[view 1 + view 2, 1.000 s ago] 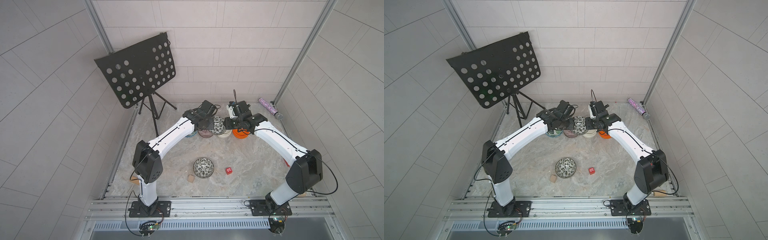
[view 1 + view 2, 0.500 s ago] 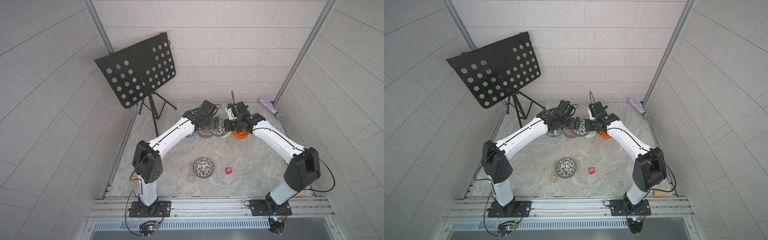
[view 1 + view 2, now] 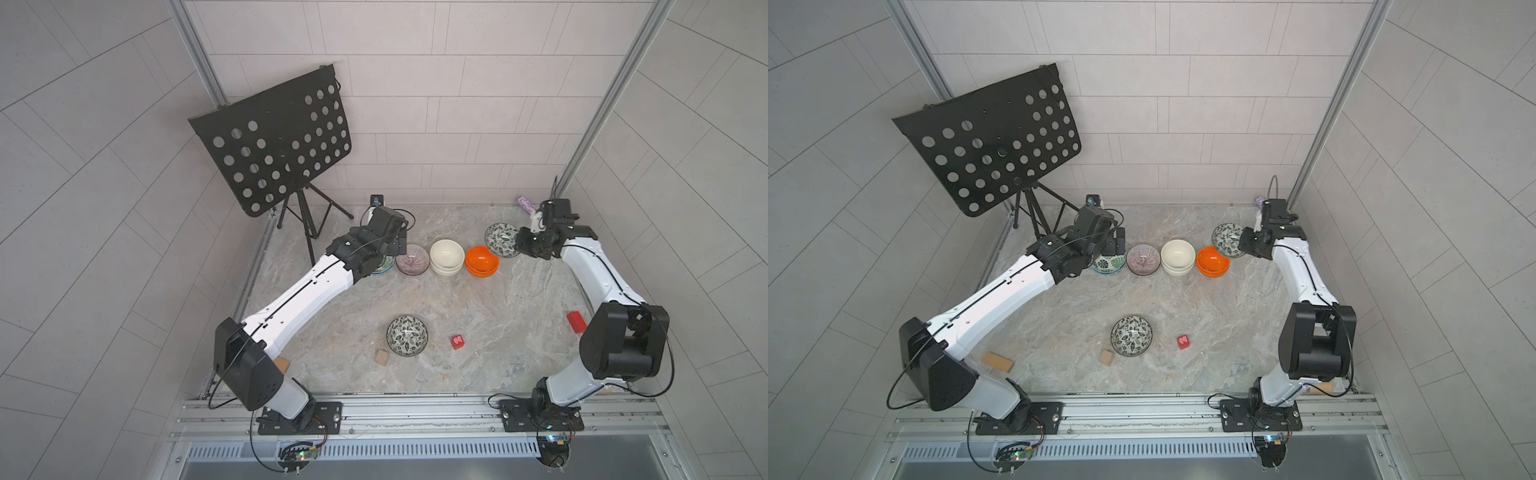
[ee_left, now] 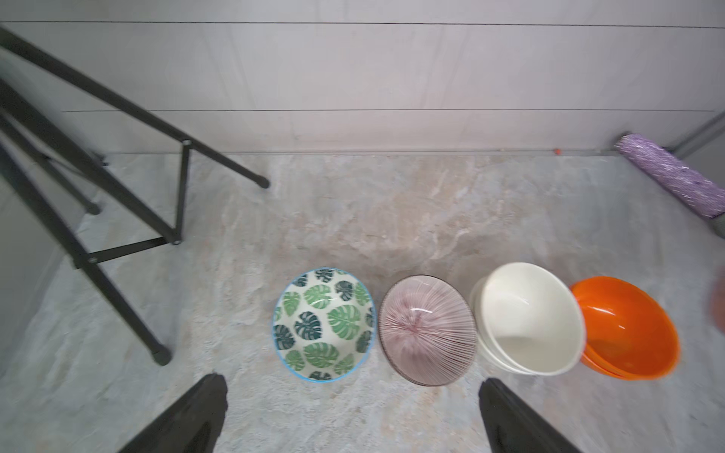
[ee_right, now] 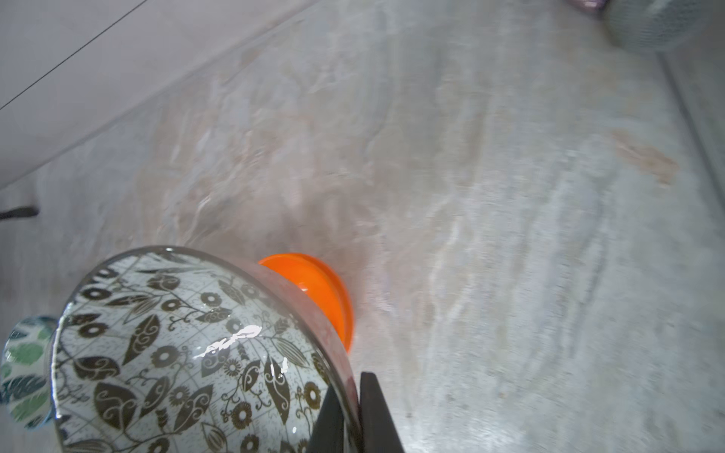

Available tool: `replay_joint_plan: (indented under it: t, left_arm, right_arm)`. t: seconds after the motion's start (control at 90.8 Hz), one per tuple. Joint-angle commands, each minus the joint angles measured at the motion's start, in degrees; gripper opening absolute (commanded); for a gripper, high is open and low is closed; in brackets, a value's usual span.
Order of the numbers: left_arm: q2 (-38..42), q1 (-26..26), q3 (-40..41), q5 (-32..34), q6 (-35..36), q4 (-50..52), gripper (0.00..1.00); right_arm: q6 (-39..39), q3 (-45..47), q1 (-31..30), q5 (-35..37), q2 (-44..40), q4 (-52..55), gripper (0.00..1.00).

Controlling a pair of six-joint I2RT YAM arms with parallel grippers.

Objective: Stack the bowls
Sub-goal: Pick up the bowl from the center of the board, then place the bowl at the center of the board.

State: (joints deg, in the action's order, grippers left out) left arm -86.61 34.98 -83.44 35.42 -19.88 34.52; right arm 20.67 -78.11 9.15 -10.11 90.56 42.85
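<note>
Black-and-white leaf bowl [image 3: 500, 240] held tilted just behind the orange pair [image 3: 481, 260], rim pinched by the right gripper [image 5: 353, 412]; we judge it bound for the right end of the back row. The left gripper [image 4: 349, 392] hangs empty, jaws spread, above the green-leaf bowl [image 4: 325, 323] and purple bowl [image 4: 427, 331].

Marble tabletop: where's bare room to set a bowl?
Bare: the marble tabletop between the row, green-leaf white bowl to stacked orange bowls, and the lone black-and-white leaf-patterned bowl; also the strip behind the row, by the wall. Crowded: the row itself.
</note>
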Motion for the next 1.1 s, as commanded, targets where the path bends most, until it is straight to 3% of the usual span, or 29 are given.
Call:
replay_joint_plan:
  t: [0.0, 0.143, 0.418, 0.66, 1.09]
  left_arm:
    - [1.06, -4.41, 3.62, 2.40, 0.17, 0.25, 0.98]
    - [2.50, -5.71, 6.60, -0.04, -1.63, 1.97, 0.90]
    - [0.11, -5.71, 3.58, -6.25, -5.16, 9.92, 0.91]
    - [-1.04, -5.71, 3.56, -11.78, -6.25, 10.95, 0.91]
    - [-0.43, -5.70, 4.67, -12.03, -6.25, 10.61, 0.91]
  right_arm:
    - [2.35, 2.03, 4.53, -3.34, -0.55, -1.66, 0.00]
    - [2.55, 4.07, 7.78, -2.65, 3.52, -3.63, 0.00]
    - [2.14, 3.32, 8.27, 0.33, 9.73, -5.10, 0.00]
    - [2.02, 3.36, 8.17, 0.62, 13.60, -6.28, 0.00]
    - [1.71, 1.72, 5.20, 5.90, 15.46, -6.11, 0.08]
